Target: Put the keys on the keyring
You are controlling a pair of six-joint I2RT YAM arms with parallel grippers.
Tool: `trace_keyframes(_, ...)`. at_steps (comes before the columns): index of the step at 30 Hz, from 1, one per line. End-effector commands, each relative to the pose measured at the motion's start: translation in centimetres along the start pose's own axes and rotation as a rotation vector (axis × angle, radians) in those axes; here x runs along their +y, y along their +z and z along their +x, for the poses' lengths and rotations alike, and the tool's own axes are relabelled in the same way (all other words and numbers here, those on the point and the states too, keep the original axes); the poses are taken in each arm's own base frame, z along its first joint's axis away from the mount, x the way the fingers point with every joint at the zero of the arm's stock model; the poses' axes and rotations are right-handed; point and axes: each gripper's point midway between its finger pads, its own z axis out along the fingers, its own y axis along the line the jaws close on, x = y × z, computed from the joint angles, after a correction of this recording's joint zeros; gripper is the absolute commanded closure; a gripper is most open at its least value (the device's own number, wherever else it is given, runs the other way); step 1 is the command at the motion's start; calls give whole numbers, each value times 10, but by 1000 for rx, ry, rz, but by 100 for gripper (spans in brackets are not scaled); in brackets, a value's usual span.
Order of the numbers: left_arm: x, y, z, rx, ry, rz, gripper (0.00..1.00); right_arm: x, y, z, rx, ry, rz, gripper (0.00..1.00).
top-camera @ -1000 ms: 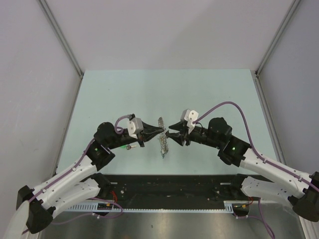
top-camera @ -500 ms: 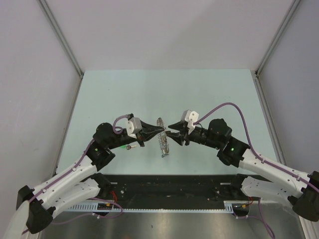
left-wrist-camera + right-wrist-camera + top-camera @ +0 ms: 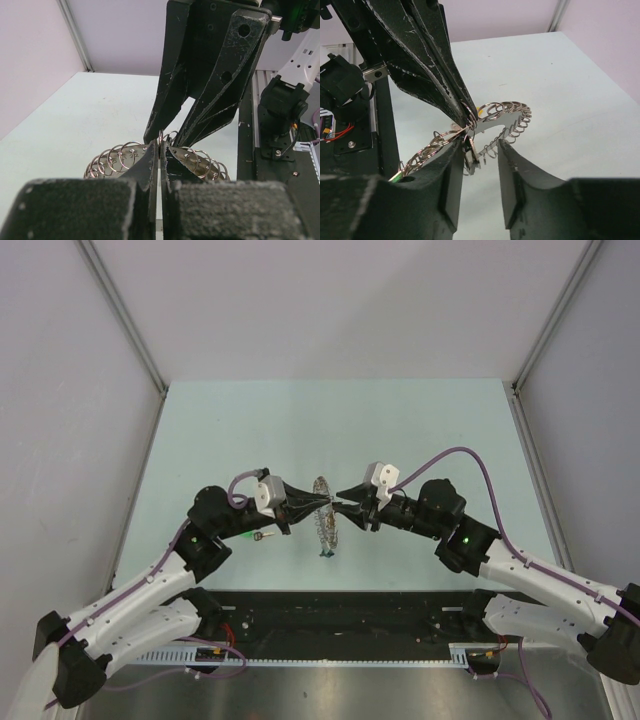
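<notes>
The keyring is a bent metal strip hung with many small wire rings, held in the air between my two grippers. My left gripper is shut on one ring at the strip's top edge, seen close in the left wrist view. My right gripper faces it tip to tip and is open. In the right wrist view a small metal key blade hangs from a ring beside its left finger. A green-headed key lies on the table under the left arm. A yellow head shows behind the strip.
The pale green table has grey walls on three sides. A black rail with cables runs along the near edge between the arm bases. The left gripper's fingers fill the upper left of the right wrist view.
The ring strip has only swayed slightly between the tips. Both gripper tips have stayed in nearly the same place.
</notes>
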Motion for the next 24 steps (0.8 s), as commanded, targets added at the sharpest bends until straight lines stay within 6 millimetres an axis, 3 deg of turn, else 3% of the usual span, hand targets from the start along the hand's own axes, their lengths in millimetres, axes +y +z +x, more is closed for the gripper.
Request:
trace_keyframes(1, -3, 2, -23, -78, 34, 26, 100, 0, 3, -21, -76, -42, -7, 67)
trace_keyframes(7, -4, 2, -23, -86, 39, 27, 100, 2, 3, -17, -63, -48, -18, 89)
trace_keyframes(8, -4, 2, -22, -84, 11, 25, 100, 2, 3, -18, -63, -51, -19, 99)
trace_keyframes(10, -4, 2, -22, -85, 7, 22, 100, 2, 1, -16, -54, -64, -17, 100)
trace_keyframes(13, -3, 1, -20, -62, 13, 18, 91, 0, -4, -17, -32, -94, -15, 100)
trace_keyframes(14, -2, 1, -20, -54, 9, 16, 84, 1, -5, -10, 7, -97, -22, 100)
trace_keyframes(18, 2, -1, -21, -12, 56, 33, 74, 2, -10, -8, 74, -162, -50, 100)
trace_keyframes(19, 3, -1, -10, 38, 50, 45, 71, 2, -11, -4, 100, -166, -56, 100)
trace_keyframes(24, 3, -2, -3, 131, 53, 149, 61, 3, -17, -2, 180, -213, -80, 100)
